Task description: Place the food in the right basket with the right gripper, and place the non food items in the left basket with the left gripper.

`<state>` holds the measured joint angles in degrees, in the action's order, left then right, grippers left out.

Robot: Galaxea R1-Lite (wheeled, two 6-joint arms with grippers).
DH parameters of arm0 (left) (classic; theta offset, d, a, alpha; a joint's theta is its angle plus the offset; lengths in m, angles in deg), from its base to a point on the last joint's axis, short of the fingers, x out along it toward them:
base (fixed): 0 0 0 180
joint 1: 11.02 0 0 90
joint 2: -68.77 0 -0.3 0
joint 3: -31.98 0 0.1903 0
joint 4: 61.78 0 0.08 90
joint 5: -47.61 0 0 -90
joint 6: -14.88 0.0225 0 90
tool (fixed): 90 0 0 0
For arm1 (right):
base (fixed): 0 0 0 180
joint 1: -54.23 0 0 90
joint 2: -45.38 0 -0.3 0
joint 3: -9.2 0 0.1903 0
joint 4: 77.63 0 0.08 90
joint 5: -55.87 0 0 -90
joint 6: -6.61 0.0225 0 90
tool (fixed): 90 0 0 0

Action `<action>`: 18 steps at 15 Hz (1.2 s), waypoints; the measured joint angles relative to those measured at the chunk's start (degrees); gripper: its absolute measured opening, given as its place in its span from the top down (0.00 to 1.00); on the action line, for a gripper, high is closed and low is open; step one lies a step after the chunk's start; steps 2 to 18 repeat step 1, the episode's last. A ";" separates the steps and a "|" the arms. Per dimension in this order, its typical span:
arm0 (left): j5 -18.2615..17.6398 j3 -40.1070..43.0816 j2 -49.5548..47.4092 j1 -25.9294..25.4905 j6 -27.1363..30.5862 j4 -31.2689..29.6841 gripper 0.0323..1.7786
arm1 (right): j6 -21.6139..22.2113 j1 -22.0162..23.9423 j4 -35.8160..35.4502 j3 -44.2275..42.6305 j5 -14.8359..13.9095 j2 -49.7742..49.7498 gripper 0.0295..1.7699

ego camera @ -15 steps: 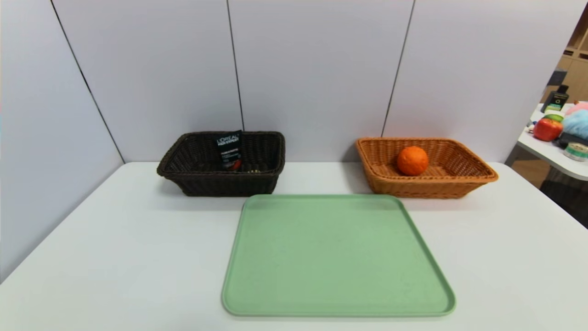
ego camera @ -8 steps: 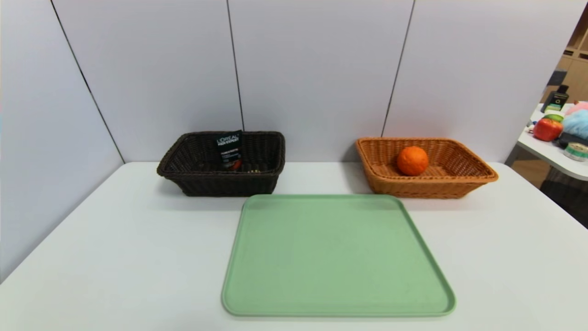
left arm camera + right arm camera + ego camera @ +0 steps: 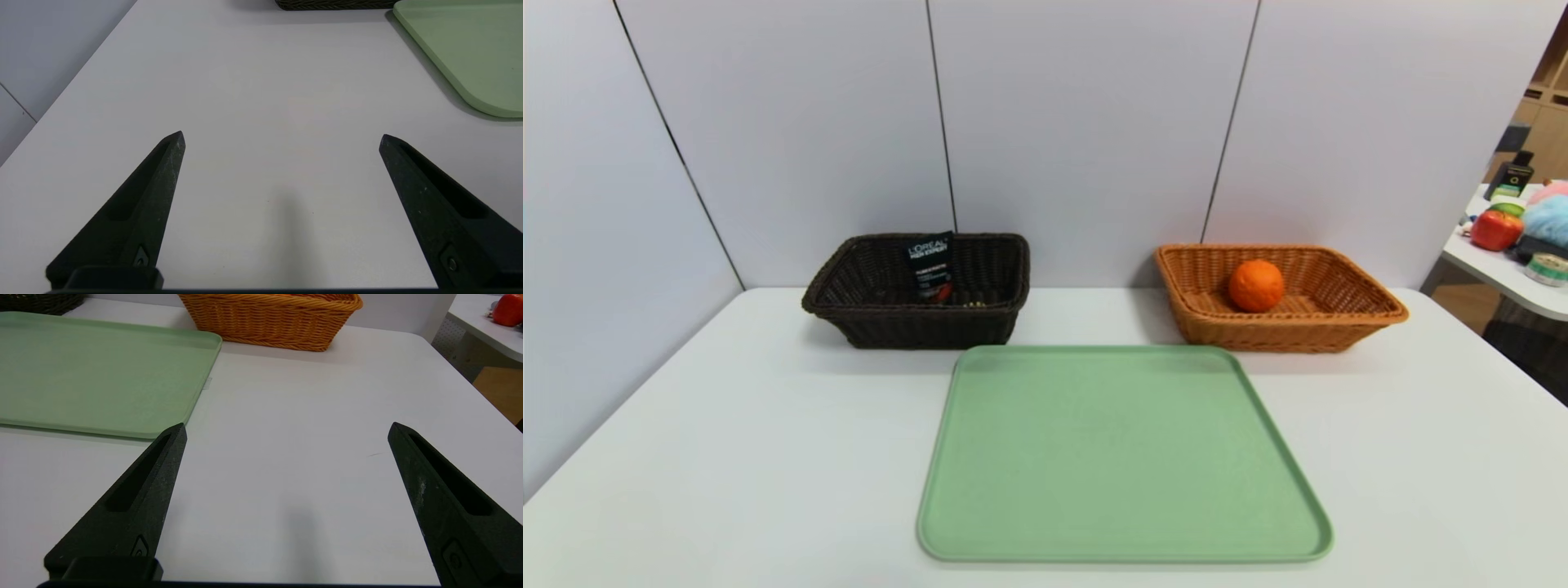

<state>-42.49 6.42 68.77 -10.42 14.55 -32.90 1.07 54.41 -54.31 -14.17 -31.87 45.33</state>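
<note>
Orange fruit rests in orange-tan basket; black tube leans upright against back wall of dark basket, print reading "L'OREAL MEN EXPERT"; utensil possibly small glint beside tube, too dim to confirm; green tray bare, so sorting judged done; left gripper and right gripper hover low over white table, jaws wide, holding nothing.

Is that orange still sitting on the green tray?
No, the orange lies inside the tan basket; the green tray holds nothing.
</note>
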 joint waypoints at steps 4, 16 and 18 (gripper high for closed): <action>0.02 -0.04 0.00 0.00 0.00 -0.02 0.05 | 0.11 0.00 0.02 0.00 -0.02 0.00 0.04; 0.02 -0.04 0.00 0.00 0.00 -0.02 0.05 | 0.11 0.00 0.02 0.00 -0.02 0.00 0.04; 0.02 -0.04 0.00 0.00 0.00 -0.02 0.05 | 0.11 0.00 0.02 0.00 -0.02 0.00 0.04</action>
